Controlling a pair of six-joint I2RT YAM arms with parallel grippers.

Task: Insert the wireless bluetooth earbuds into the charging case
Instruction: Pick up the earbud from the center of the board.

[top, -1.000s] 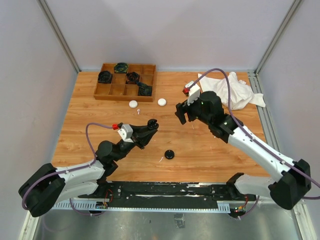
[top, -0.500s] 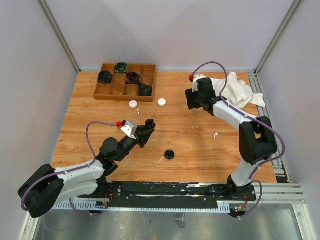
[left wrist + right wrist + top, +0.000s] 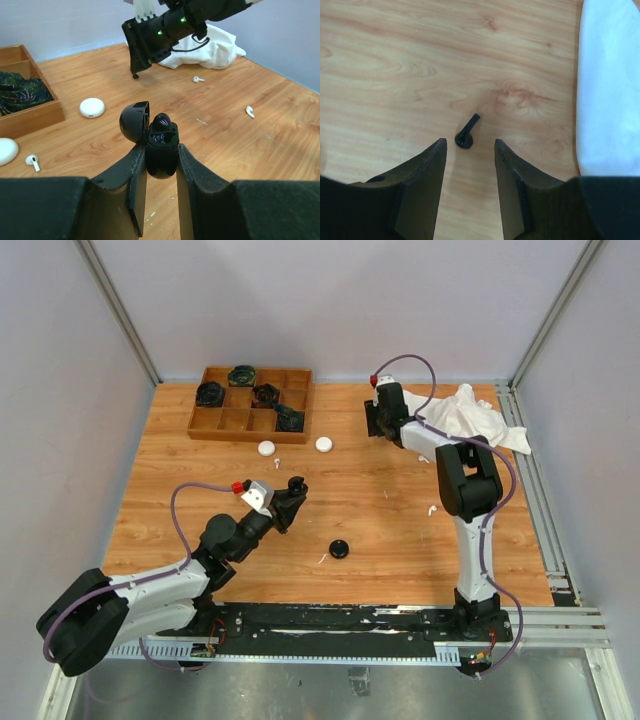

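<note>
- Closest to the near edge of the worktop lies a shut black case, with a white earbud just beside it.
- My left fingers are clenched on the black charging case, holding it upright with its lid swung open.
- Toward the right edge, another white earbud lies alone.
- Further out sit two white cases.
- Near the far edge, my right fingers are released. They straddle a black earbud that lies on the wood, touching neither finger.
- A white cloth lies just right of that earbud, and a wooden tray sits toward the far left corner.
</note>
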